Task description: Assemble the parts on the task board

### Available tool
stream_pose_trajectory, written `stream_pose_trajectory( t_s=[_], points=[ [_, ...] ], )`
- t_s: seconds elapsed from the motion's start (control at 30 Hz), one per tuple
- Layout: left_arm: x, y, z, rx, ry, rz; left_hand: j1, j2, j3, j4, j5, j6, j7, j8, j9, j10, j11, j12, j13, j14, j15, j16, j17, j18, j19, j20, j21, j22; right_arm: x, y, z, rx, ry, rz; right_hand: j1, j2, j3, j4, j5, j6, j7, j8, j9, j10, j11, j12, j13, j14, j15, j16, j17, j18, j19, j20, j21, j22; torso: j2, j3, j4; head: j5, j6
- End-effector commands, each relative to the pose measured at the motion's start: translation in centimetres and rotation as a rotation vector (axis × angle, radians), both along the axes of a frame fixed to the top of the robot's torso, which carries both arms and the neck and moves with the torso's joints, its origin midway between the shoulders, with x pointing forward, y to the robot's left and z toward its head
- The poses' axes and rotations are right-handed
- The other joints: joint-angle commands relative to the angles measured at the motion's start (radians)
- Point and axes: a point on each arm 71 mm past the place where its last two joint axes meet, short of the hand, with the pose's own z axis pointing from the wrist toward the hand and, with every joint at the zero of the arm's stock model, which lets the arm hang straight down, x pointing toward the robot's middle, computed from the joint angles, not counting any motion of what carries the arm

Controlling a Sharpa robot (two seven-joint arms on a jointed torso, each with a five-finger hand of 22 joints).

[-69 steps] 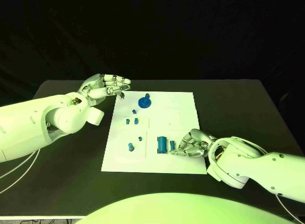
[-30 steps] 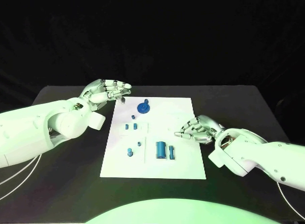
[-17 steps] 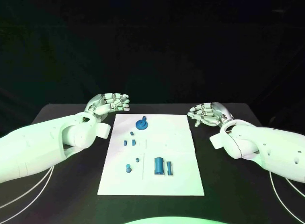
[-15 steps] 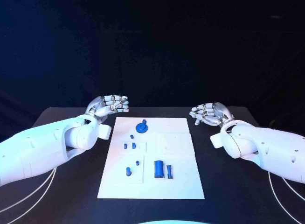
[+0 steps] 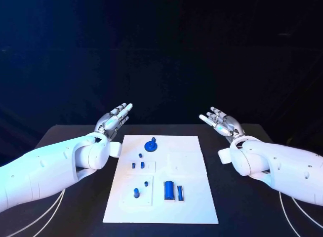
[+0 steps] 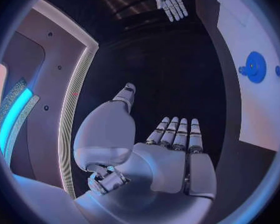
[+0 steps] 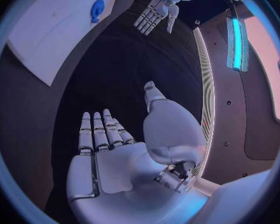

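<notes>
1. Hands: the left hand (image 5: 114, 118) and the right hand (image 5: 220, 121) are both raised beyond the far edge of the board (image 5: 190, 197), fingers straight and apart, grasping nothing.
2. Parts lie on the board between the arms: a round disc (image 5: 151, 145) at the far end, 2 small pegs (image 5: 137, 165) in the middle, 2 more small pieces (image 5: 140, 189) nearer the robot, and a thick bar (image 5: 168, 190) with a thin bar (image 5: 181, 192) just beside it.
3. From the left hand the disc lies at about 5 o'clock, near; from the right hand it lies at about 8 o'clock, farther off. The left hand looks nearer to it.
4. Both bars run with their long axis from 12 to 6 o'clock, along the board. They sit right of the board's centre line, so the right arm seems better placed for them.
5. Judgement: neither hand is over the board; any next pick calls for a reach back toward the robot and down.
</notes>
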Motion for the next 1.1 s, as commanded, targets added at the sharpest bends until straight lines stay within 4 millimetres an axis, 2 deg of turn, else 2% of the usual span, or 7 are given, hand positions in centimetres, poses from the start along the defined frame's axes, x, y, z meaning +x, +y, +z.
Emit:
stream_pose_trajectory(
  t_s=[0.03,0.13,0.27,0.53,1.1],
  points=[
    [-0.8,-0.8,0.2,0.037,-0.022,0.069,-0.920,0.040,-0.074,-0.048,-0.052,-0.153,-0.030,-0.043,-0.045,-0.172,-0.035,-0.034,-0.012,-0.133,-0.031,-0.067,-0.033,-0.036,-0.116,-0.053,-0.040,-0.071,-1.1,1.2,0.7,0.102,-0.032,-0.058,-0.890,0.025,-0.039,-0.056,-0.030,-0.165,-0.036,-0.034,-0.060,-0.323,-0.027,-0.015,-0.045,-0.222,-0.019,-0.049,-0.086,-0.043,-0.221,-0.039,-0.013,-0.103,-0.013,0.0102,0.0119,-0.010,0.040],
    [-1.9,-2.1,0.4,0.047,-0.026,0.095,-0.920,0.040,-0.074,-0.048,-0.052,-0.153,-0.030,-0.043,-0.045,-0.172,-0.035,-0.034,-0.012,-0.133,-0.031,-0.067,-0.033,-0.036,-0.116,-0.053,-0.040,-0.071,-2.3,2.5,1.3,0.176,-0.033,-0.077,-0.890,0.025,-0.039,-0.056,-0.030,-0.165,-0.036,-0.034,-0.060,-0.323,-0.027,-0.015,-0.045,-0.222,-0.019,-0.049,-0.086,-0.043,-0.221,-0.039,-0.013,-0.103,-0.018,0.0141,0.0165,-0.015,0.059],
    [-3.4,-3.6,0.7,0.062,-0.032,0.129,-0.920,0.040,-0.074,-0.048,-0.052,-0.153,-0.030,-0.043,-0.045,-0.172,-0.035,-0.034,-0.012,-0.133,-0.031,-0.067,-0.033,-0.036,-0.116,-0.053,-0.040,-0.071,-3.5,3.8,1.9,0.243,-0.029,-0.097,-0.890,0.025,-0.039,-0.056,-0.030,-0.165,-0.036,-0.034,-0.060,-0.323,-0.027,-0.015,-0.045,-0.222,-0.019,-0.049,-0.086,-0.043,-0.221,-0.039,-0.013,-0.103,-0.021,0.0164,0.0191,-0.017,0.070],
    [-5.2,-5.2,1.1,0.077,-0.039,0.165,-0.920,0.040,-0.074,-0.048,-0.052,-0.153,-0.030,-0.043,-0.045,-0.172,-0.035,-0.034,-0.012,-0.133,-0.031,-0.067,-0.033,-0.036,-0.116,-0.053,-0.040,-0.071,-4.3,4.5,2.3,0.281,-0.025,-0.110,-0.890,0.025,-0.039,-0.056,-0.030,-0.165,-0.036,-0.034,-0.060,-0.323,-0.027,-0.015,-0.045,-0.222,-0.019,-0.049,-0.086,-0.043,-0.221,-0.039,-0.013,-0.103,-0.021,0.0164,0.0192,-0.017,0.070],
    [-5.3,-5.3,1.2,0.078,-0.040,0.167,-0.920,0.040,-0.074,-0.048,-0.052,-0.153,-0.030,-0.043,-0.045,-0.172,-0.035,-0.034,-0.012,-0.133,-0.031,-0.067,-0.033,-0.036,-0.116,-0.053,-0.040,-0.071,-4.3,4.5,2.3,0.281,-0.025,-0.110,-0.890,0.025,-0.039,-0.056,-0.030,-0.165,-0.036,-0.034,-0.060,-0.323,-0.027,-0.015,-0.045,-0.222,-0.019,-0.049,-0.086,-0.043,-0.221,-0.039,-0.013,-0.103,-0.021,0.0164,0.0192,-0.017,0.070]
  ],
)
